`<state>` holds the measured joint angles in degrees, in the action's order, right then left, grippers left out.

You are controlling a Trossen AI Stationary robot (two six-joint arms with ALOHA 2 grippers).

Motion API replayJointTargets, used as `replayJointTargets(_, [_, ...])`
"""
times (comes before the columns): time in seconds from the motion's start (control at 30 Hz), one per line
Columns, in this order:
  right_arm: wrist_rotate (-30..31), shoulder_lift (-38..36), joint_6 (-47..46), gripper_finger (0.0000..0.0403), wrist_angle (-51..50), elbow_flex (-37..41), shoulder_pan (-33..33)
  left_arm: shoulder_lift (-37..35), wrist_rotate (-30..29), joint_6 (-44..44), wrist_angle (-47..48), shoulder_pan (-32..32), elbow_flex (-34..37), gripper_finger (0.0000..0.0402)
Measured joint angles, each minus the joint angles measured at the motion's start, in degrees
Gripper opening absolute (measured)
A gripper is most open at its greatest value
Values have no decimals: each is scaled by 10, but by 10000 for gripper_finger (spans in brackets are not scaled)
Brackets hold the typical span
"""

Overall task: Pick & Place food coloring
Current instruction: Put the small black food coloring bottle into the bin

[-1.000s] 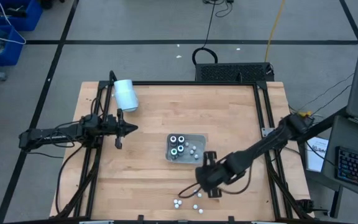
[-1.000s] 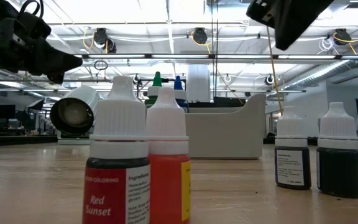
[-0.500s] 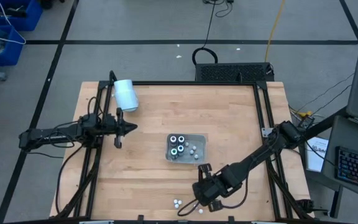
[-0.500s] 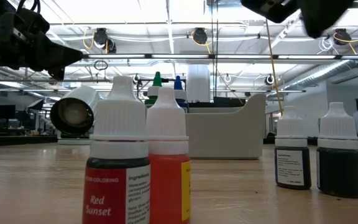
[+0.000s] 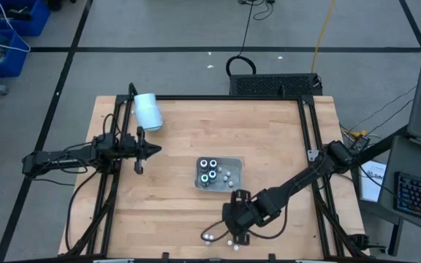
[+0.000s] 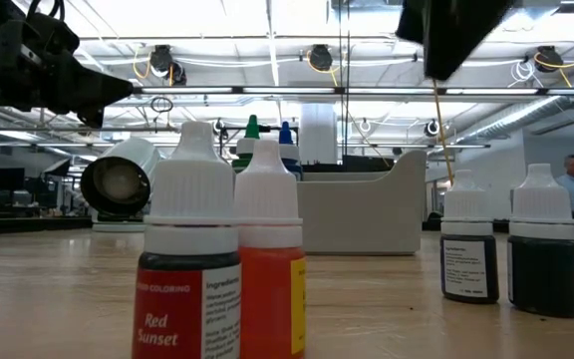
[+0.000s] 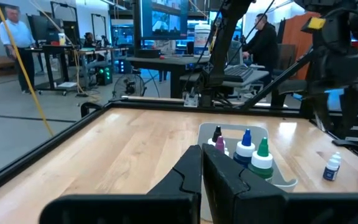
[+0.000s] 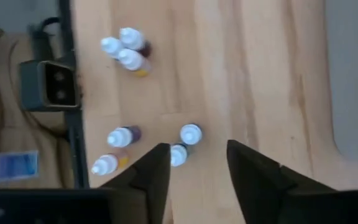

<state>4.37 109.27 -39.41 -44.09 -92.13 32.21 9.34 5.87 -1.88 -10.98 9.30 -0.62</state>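
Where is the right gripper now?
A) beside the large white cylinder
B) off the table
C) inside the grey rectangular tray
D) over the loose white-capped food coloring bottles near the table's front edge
D: the high view shows the right gripper above the loose white-capped food coloring bottles at the front edge, fingers spread in its wrist view, away from the grey rectangular tray.

The right arm reaches in from the right edge, stretched low toward the near middle of the table, its right gripper (image 5: 229, 232) pointing down with fingers (image 8: 154, 171) spread apart and nothing between them. The left arm lies level at the left side, its left gripper (image 5: 154, 151) pressed closed.
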Motion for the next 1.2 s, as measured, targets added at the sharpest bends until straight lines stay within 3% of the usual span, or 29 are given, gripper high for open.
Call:
replayJointTargets(0.23, [-21,1,-58,178,56,61,13,0,0,-9,3,0,0,21])
replayJointTargets(1.2, [-27,1,-79,178,223,179,17,0,0,-9,5,0,0,21])
